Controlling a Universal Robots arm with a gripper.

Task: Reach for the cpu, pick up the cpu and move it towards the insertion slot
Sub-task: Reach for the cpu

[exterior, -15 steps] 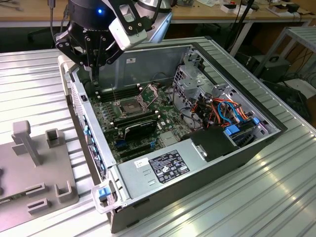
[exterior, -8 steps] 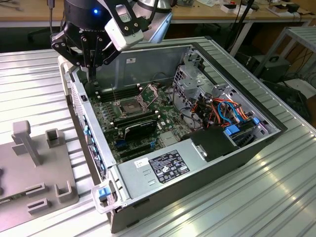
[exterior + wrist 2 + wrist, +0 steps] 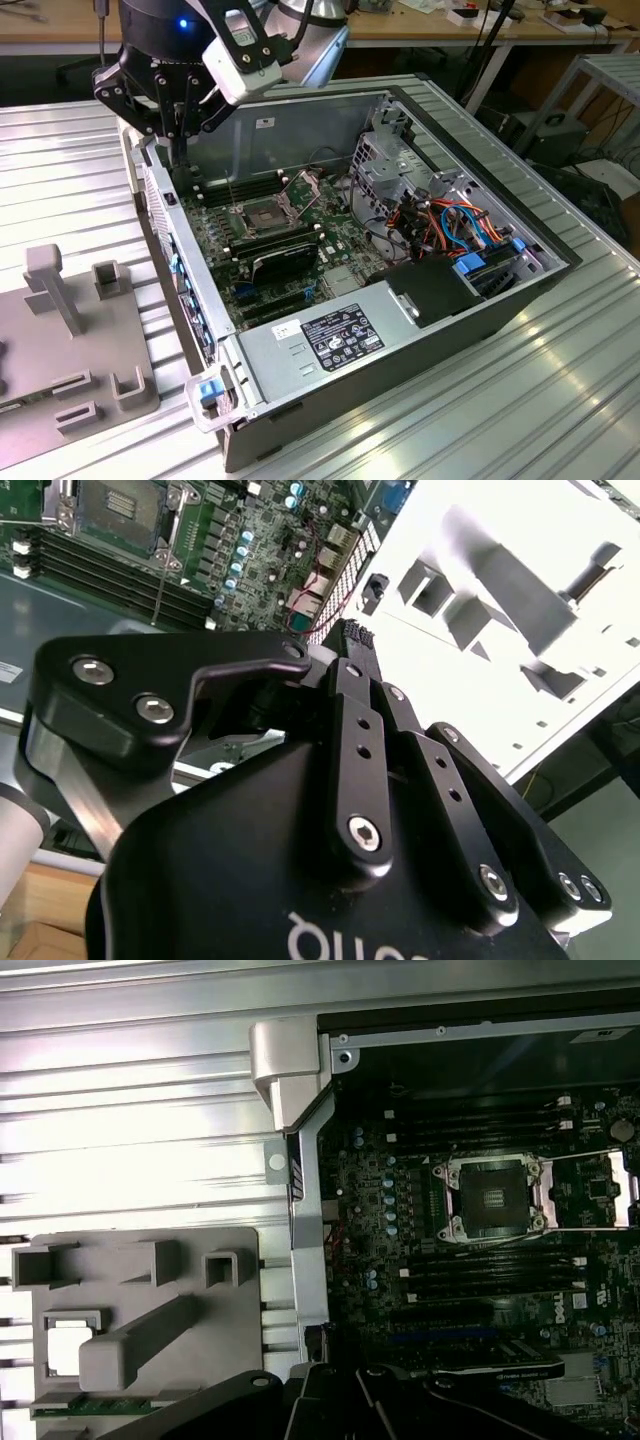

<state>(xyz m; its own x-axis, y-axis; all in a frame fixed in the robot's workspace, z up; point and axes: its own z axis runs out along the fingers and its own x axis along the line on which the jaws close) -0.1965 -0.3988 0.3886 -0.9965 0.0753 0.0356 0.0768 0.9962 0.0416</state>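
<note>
One pale square in the grey fixture (image 3: 225, 1330) on the bench (image 3: 130, 1110) looks to us like the cpu (image 3: 62, 1352), light, fragile, best taken by its edges; the hand (image 3: 352, 638) hangs by the case rim (image 3: 305, 1190), fingers (image 3: 358, 710) pressed together.

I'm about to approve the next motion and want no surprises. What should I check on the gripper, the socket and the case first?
1. Uncovered insertion slot, retaining frame swung open: ok.
2. The gripper above the insertion slot: not ok; it hangs over the case wall at the exterior view's left.
3. The cpu in the gripper: not ok.
4. The cables away from the insertion slot: ok.
</note>
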